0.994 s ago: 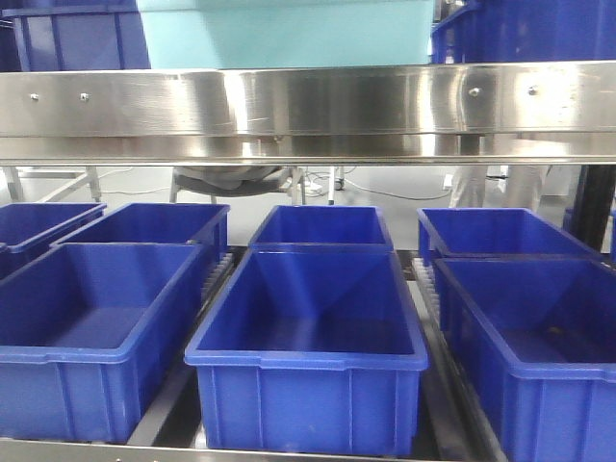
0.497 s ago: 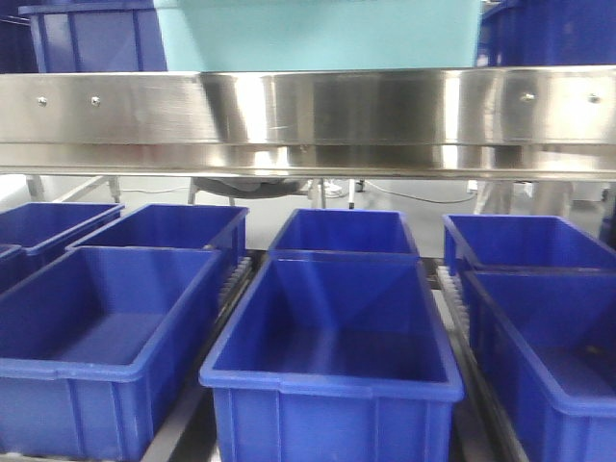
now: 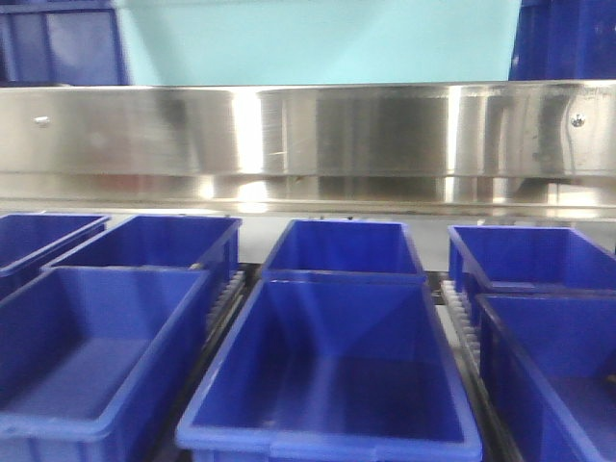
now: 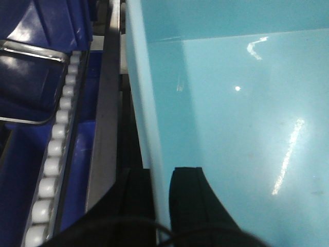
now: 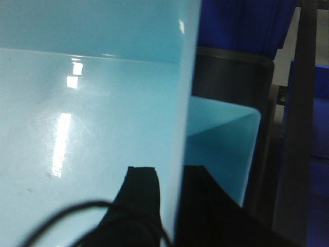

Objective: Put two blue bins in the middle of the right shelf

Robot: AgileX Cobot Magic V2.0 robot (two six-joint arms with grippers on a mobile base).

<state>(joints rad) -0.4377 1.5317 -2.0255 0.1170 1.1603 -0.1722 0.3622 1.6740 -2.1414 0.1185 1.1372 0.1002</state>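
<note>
Above the steel shelf rail (image 3: 308,135), the pale blue bin (image 3: 318,43) sat raised over rows of dark blue bins (image 3: 327,375). The left fingers (image 4: 187,190) straddled its left wall, clenched on it; the right fingers (image 5: 141,190) gripped its right wall. Beyond that wall, another pale blue surface (image 5: 221,139) showed.

Your front view is soft all over: the edges of the dark bins (image 3: 327,375) are smeared, and the steel rail (image 3: 308,130) throws bright vertical glare bands. In both wrist views, light from above leaves white streaks and spots on the glossy pale bin (image 4: 247,128). The black gripper fingers (image 4: 190,200) at the bottom edge are dim and out of focus.
</note>
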